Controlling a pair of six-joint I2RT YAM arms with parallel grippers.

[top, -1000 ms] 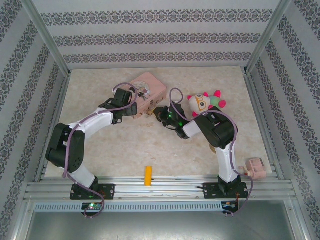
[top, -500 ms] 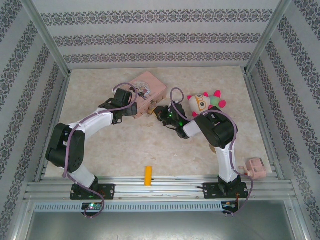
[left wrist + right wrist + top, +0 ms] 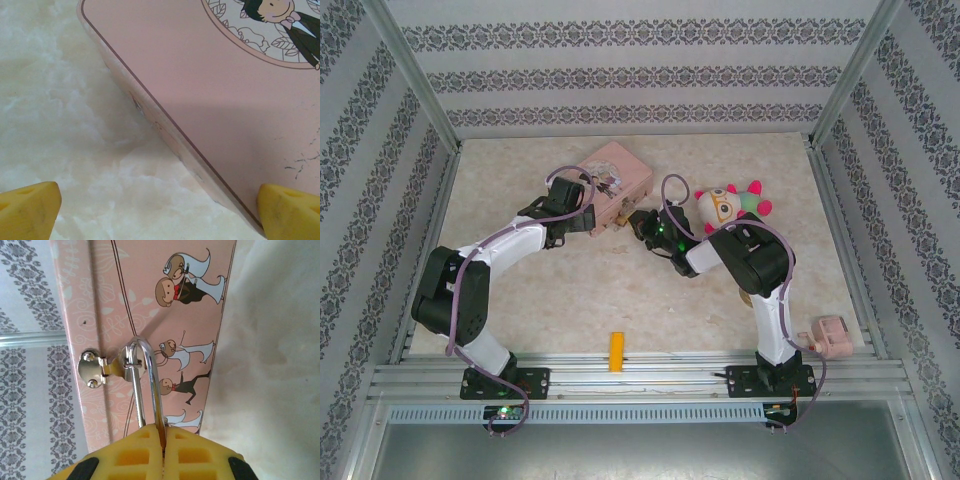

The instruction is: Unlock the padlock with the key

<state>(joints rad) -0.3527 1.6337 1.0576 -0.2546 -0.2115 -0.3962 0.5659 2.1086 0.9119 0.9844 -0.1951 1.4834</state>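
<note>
Right wrist view: the right gripper has its yellow pads pressed together in front of the padlock. Its silver shackle loops through the hasp on the side of the pink tin, and the lock body is hidden behind the pads. In the left wrist view, the left gripper is spread wide and holds nothing, one fingertip over the tin's lid, the other over the pale table. From above, both grippers sit at the tin's near side, with a plush toy near the right arm.

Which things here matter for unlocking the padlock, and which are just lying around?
In the job: padlock, shackle through the hasp of the pink tin; right gripper, shut at the padlock; left gripper, open at the tin's edge.
Lying about: plush toy; yellow-orange block; small pink object.
</note>
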